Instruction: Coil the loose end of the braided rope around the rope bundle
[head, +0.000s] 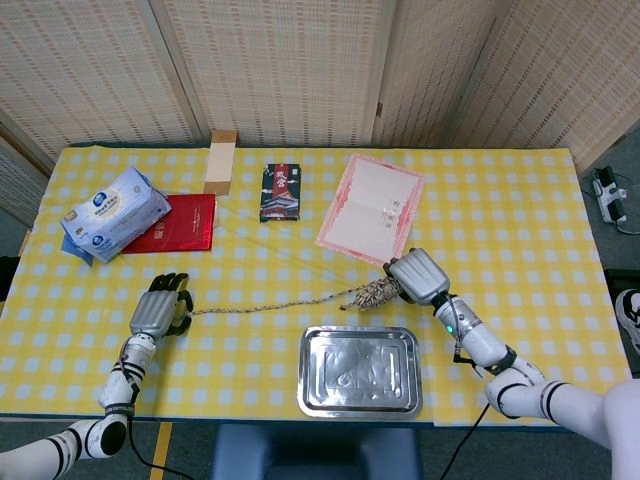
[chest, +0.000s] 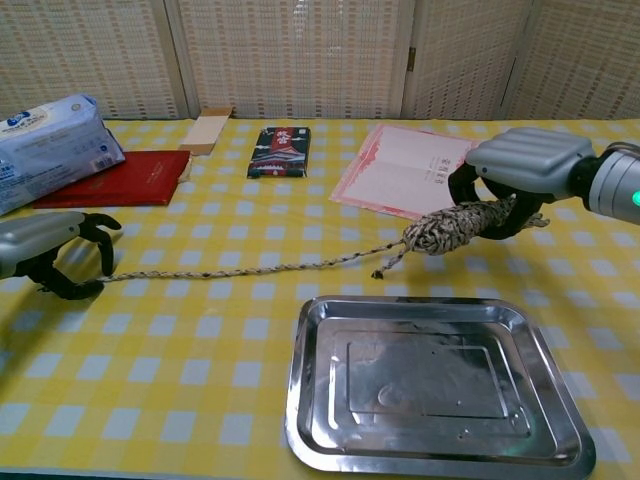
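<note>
Lying just past the steel tray (head: 360, 370) at its 1 o'clock corner, the rope bundle (head: 376, 294) sits in your right hand (head: 415, 276), whose fingers curl around its narrower end. From the bundle the loose end (head: 265, 306) runs toward 9 o'clock across the checked table (head: 500, 220) to your left hand (head: 160, 312), which pinches its tip. At 11 o'clock lie a red booklet (head: 174, 222) and a tissue pack (head: 112, 213).
</note>
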